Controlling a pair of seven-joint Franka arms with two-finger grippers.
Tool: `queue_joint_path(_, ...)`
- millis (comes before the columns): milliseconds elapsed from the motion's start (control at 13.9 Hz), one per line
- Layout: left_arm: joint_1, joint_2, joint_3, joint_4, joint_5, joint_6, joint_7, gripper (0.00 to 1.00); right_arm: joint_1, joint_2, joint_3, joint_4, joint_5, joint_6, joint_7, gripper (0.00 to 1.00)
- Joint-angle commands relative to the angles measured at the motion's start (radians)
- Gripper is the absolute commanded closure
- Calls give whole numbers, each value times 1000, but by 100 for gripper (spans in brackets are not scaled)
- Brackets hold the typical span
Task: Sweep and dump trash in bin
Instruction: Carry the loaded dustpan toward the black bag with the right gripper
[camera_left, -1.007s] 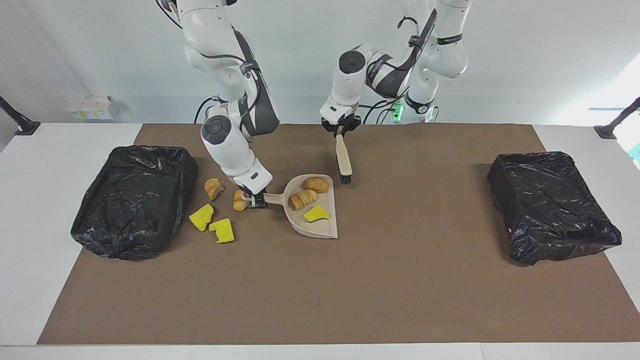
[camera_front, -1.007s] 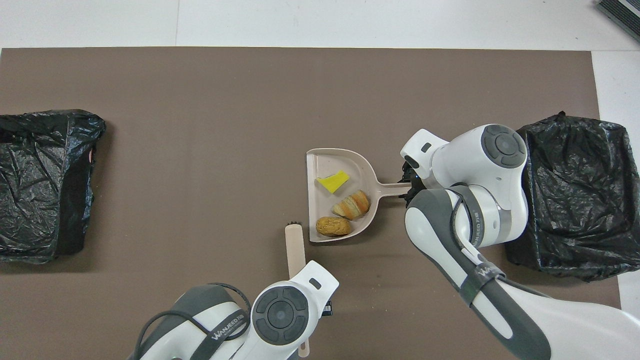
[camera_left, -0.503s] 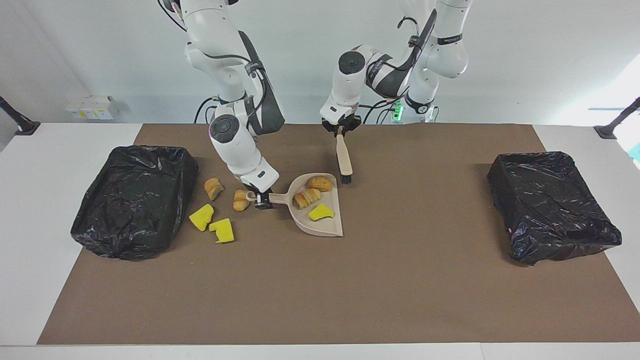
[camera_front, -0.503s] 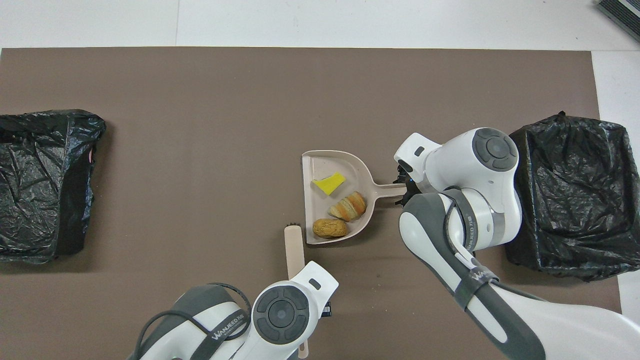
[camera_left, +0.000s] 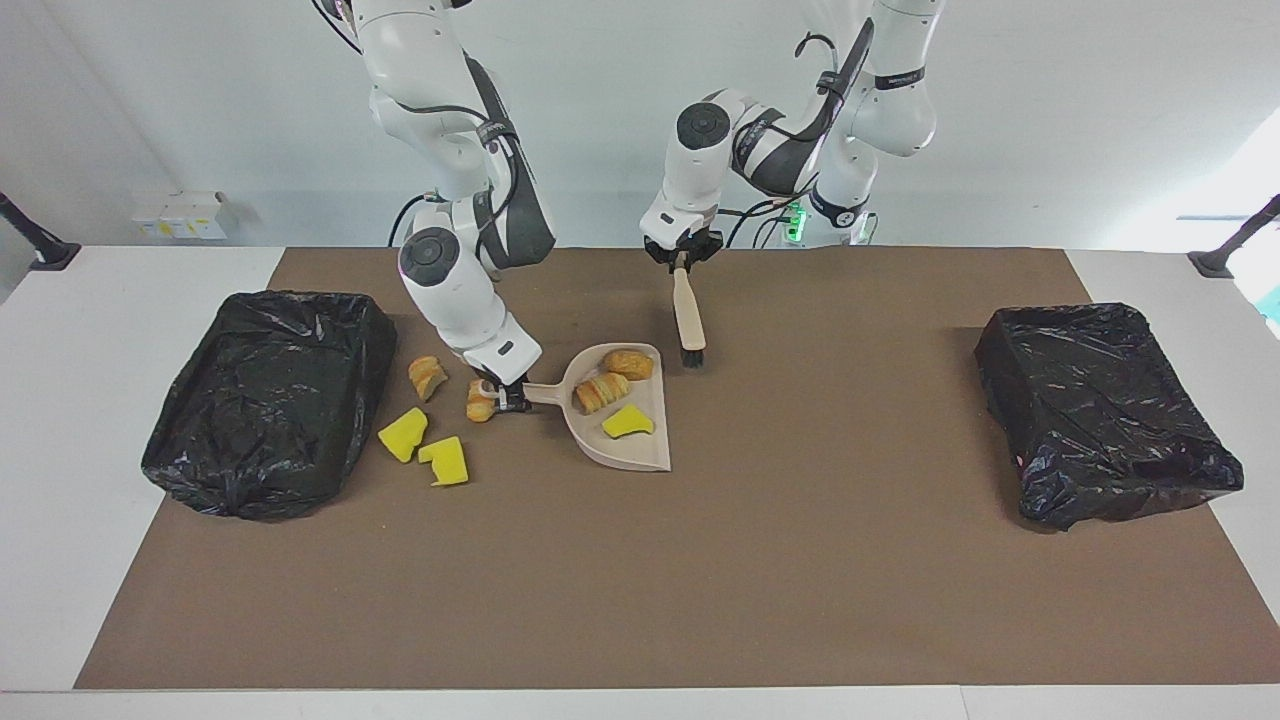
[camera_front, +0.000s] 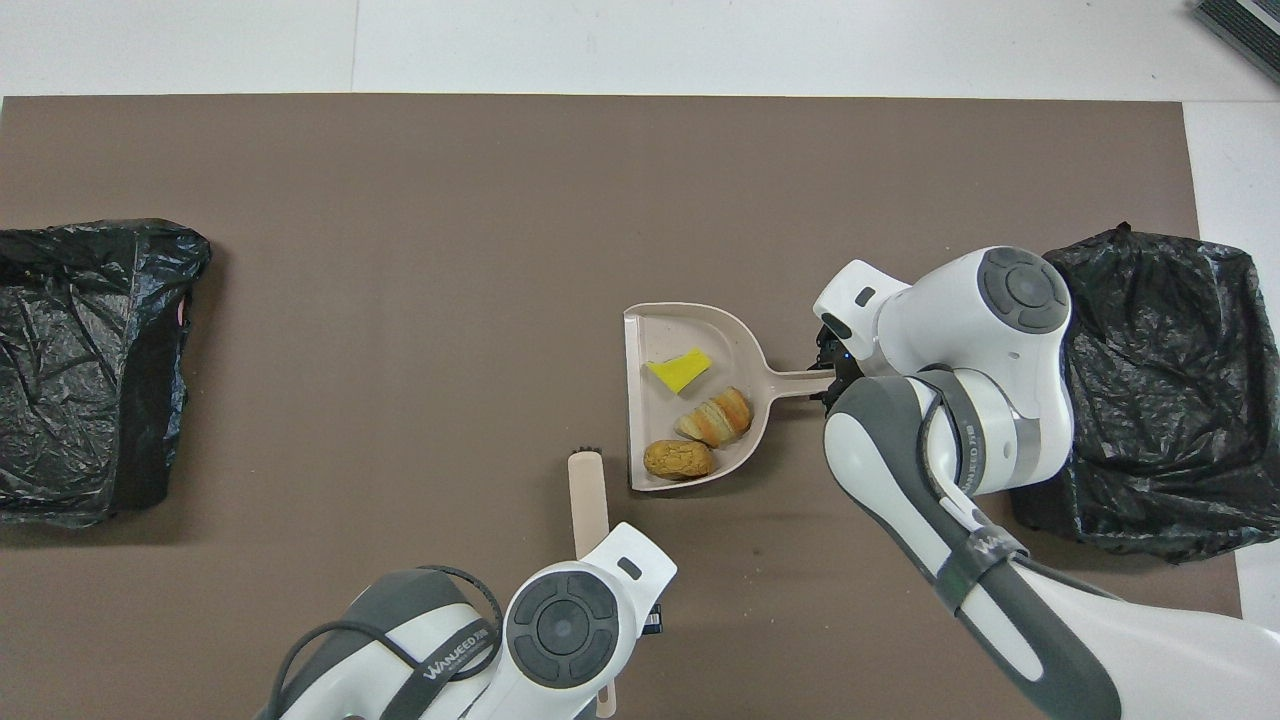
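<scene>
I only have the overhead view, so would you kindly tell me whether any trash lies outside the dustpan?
Observer: Yes, two bread lumps and two yellow wedges lie between the dustpan and the bin, under the right arm.
Operator: Thanks; is the right claw near them?
Observer: One lump lies right beside the right claw as it grips the dustpan's handle.
Operator: And the left claw?
Observer: The left claw holds the brush, bristles down beside the dustpan.

A brown mat (camera_left: 700, 560) covers the white table (camera_left: 90, 400); a small white box (camera_left: 180, 214) sits off its edge
</scene>
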Motion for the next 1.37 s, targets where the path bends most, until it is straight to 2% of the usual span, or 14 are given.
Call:
queue_joint_path(0, -15, -8, 13, 2, -10, -15, -9, 100, 3, -27, 5, -19, -9, -2, -19, 73)
queue_joint_path(72, -17, -8, 13, 0, -10, -13, -9, 100, 5, -29, 5, -21, -9, 1, -16, 64)
queue_joint_path(216, -15, -8, 13, 0, -10, -13, -7, 100, 5, -27, 5, -15, -22, -6, -22, 51)
queue_joint_path(432, -15, -8, 13, 0, -10, -13, -6, 100, 5, -36, 7, -7, -53, -26, -25, 51)
queue_joint_path(503, -14, -8, 13, 0, -10, -13, -4, 100, 5, -43, 5, -7, -55, -41, -27, 59)
queue_joint_path(575, -14, -8, 13, 0, -10, -13, -4, 100, 2, -49, 5, -12, -55, -43, -37, 91)
queue_joint_path(647, -14, -8, 13, 0, -10, -13, -4, 100, 3, -49, 5, -13, -55, -43, -39, 100)
queue_joint_path(935, -15, -8, 13, 0, -10, -13, -4, 100, -39, -49, 7, 4, -53, -52, -45, 100)
queue_joint_path(1295, -14, -3, 12, 2, -10, 1, -4, 100, -128, -49, 8, 100, 8, -179, -71, 100)
